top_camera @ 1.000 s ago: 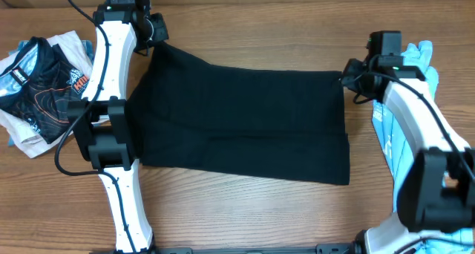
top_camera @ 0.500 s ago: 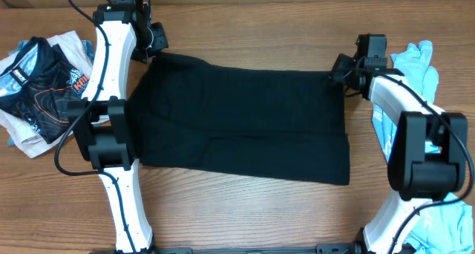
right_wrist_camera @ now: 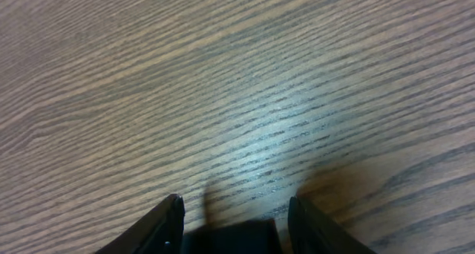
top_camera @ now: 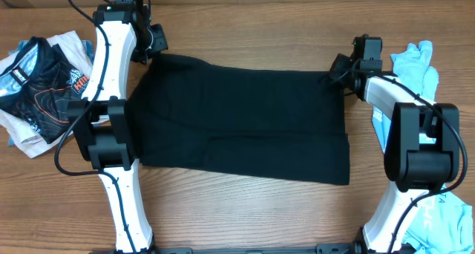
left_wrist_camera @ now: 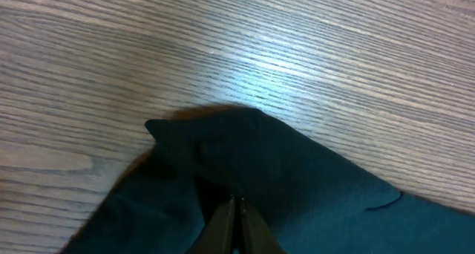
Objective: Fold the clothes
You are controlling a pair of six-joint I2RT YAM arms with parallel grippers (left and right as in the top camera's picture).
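The large black T-shirt (top_camera: 245, 120) of the clothes lies spread flat across the middle of the table. My left gripper (top_camera: 154, 40) sits at its far left corner, shut on a raised fold of the black fabric (left_wrist_camera: 245, 157), with its tips (left_wrist_camera: 236, 202) pressed together. At the shirt's far right corner is my right gripper (top_camera: 339, 68), standing open. In the right wrist view, that corner of the black cloth (right_wrist_camera: 237, 238) lies between the spread fingers (right_wrist_camera: 172, 213), low over the wood. A light blue tee (top_camera: 415, 61) lies bunched beyond the right arm.
A pile of dark printed and white garments (top_camera: 33, 83) sits at the left edge. More light blue fabric (top_camera: 445, 224) shows at the bottom right. Both arm bases (top_camera: 119, 202) stand along the near edge. Bare wood (top_camera: 245, 31) runs behind the shirt.
The right arm has swung in, bringing its gripper left and a little farther back to the shirt's far right corner. The left gripper has stayed shut at the far left corner.
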